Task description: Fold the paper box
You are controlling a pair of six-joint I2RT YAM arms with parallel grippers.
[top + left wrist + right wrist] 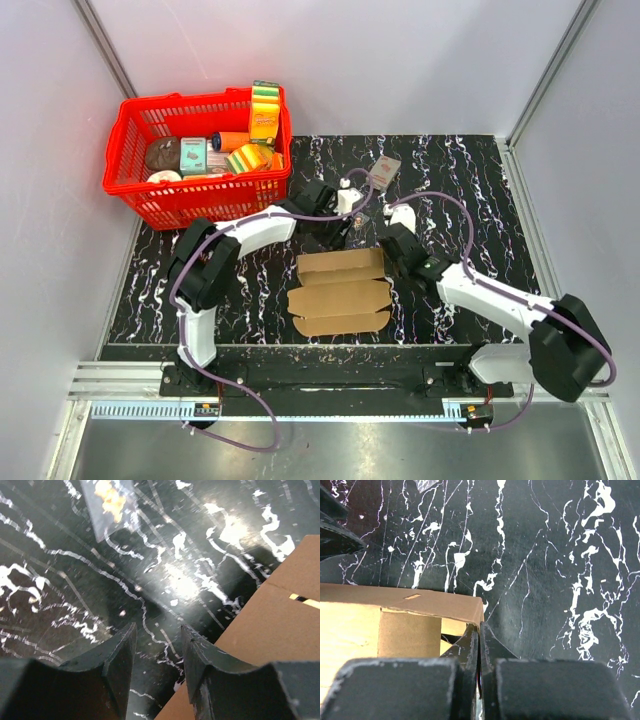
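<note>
The paper box (340, 290) lies on the tabletop (460, 180), its near flaps flat. At its far right corner the right fingers (468, 652) are clenched against the raised wall. Just off its far edge the left fingers (120, 652) stand parted and empty. Best to brace that corner and crease along the score.

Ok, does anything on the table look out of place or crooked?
A small grey packet lies askew on the far side of the table, outside the red basket. The paper box is only part-folded, its far panel raised; nothing looks spilled.
</note>
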